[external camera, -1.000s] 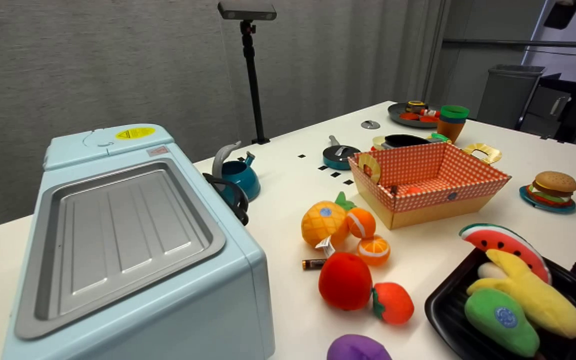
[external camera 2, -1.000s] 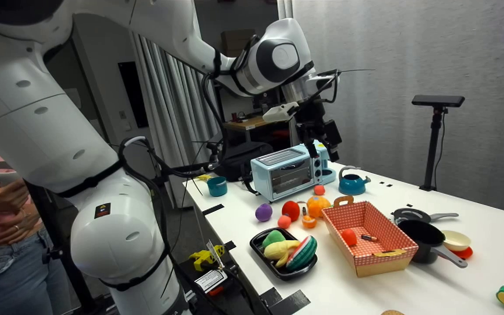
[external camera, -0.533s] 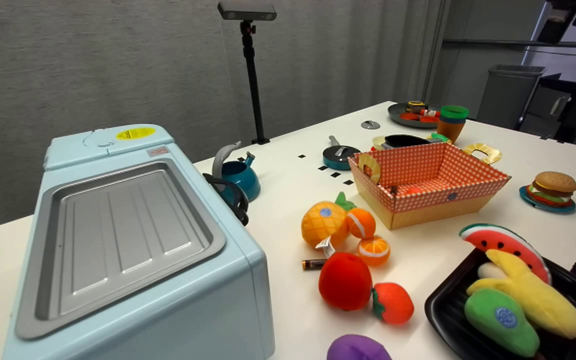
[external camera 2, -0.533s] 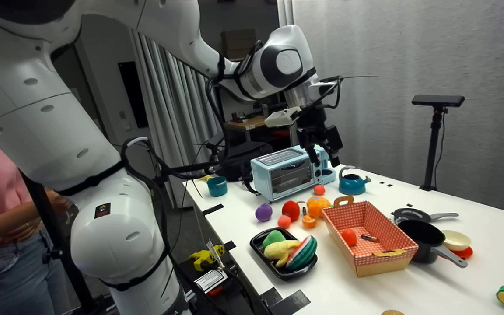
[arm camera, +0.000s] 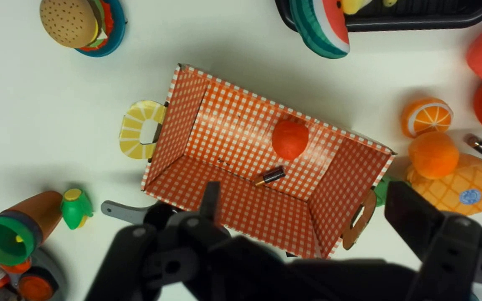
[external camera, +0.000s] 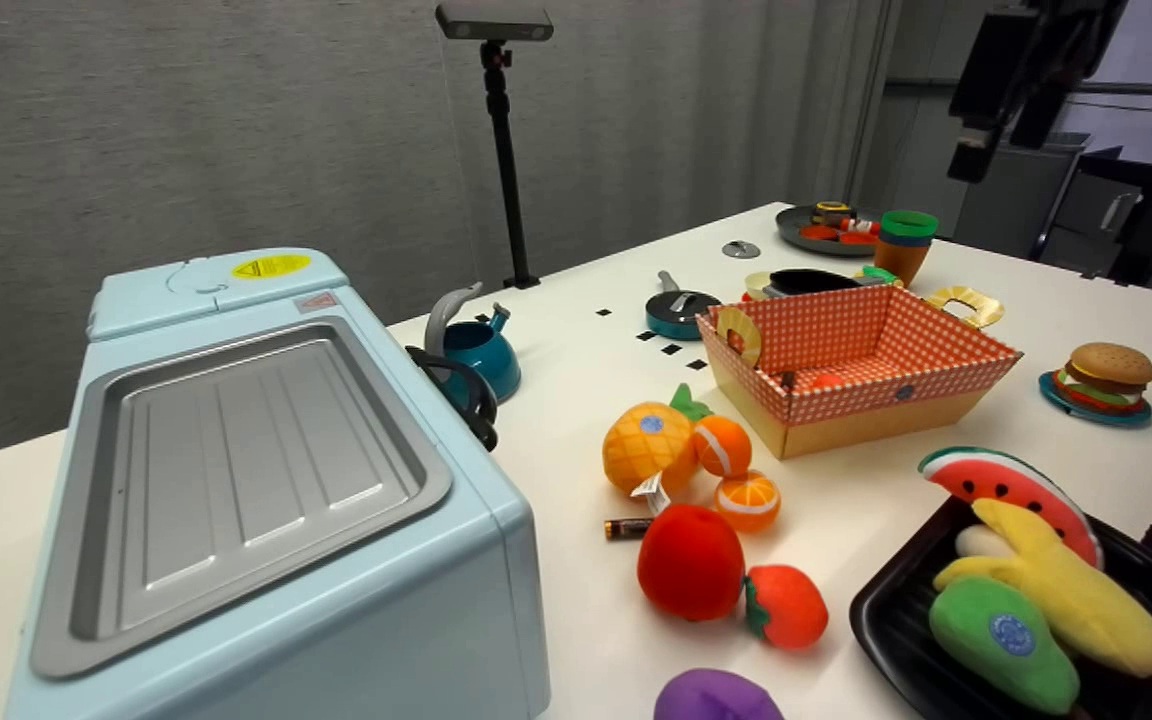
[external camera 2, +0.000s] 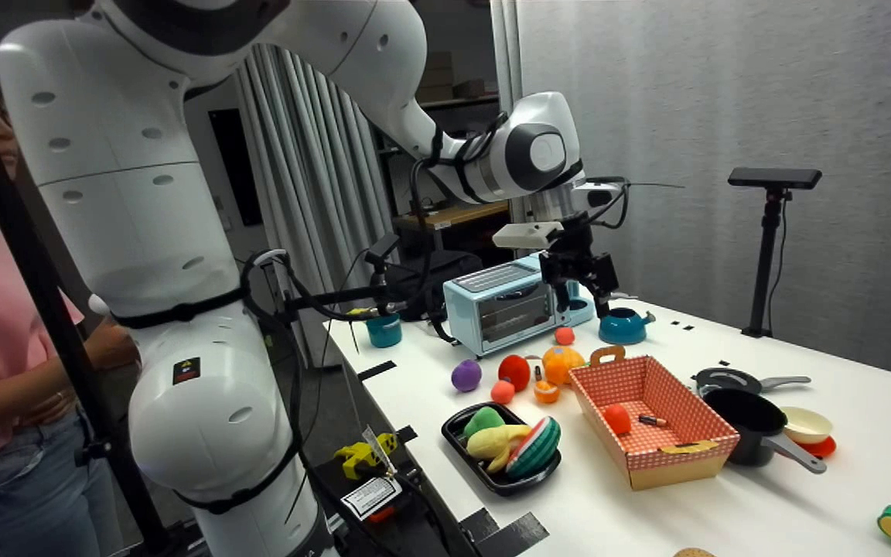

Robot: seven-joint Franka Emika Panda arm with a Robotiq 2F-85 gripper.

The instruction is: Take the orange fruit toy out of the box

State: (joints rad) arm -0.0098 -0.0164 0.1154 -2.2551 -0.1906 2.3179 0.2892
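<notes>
The orange fruit toy (arm camera: 290, 140) lies on the floor of the box, against one long side. It also shows inside the box in both exterior views, fully (external camera 2: 617, 418) and as a small part above the rim (external camera: 826, 380). The box (arm camera: 262, 213) is a red-orange and white checked tray with flared sides and a handle at each end. It stands on the table in both exterior views (external camera 2: 681, 470) (external camera: 866, 428). My gripper (arm camera: 303, 192) is wide open and empty, high above the table. It shows in both exterior views (external camera 2: 585, 305) (external camera: 1004, 150).
A battery (arm camera: 272, 175) lies in the box beside the toy. A black tray (external camera 2: 492, 483) of toy produce, a toy pineapple (external camera: 648, 447) and orange halves (external camera: 748, 500) are near the box. A black pot (external camera 2: 747, 418) touches or nearly touches it. A blue toaster oven (external camera 2: 500, 305) stands behind.
My gripper has come lower and moved a little toward the box. It has stayed open. The toy and the box have not moved.
</notes>
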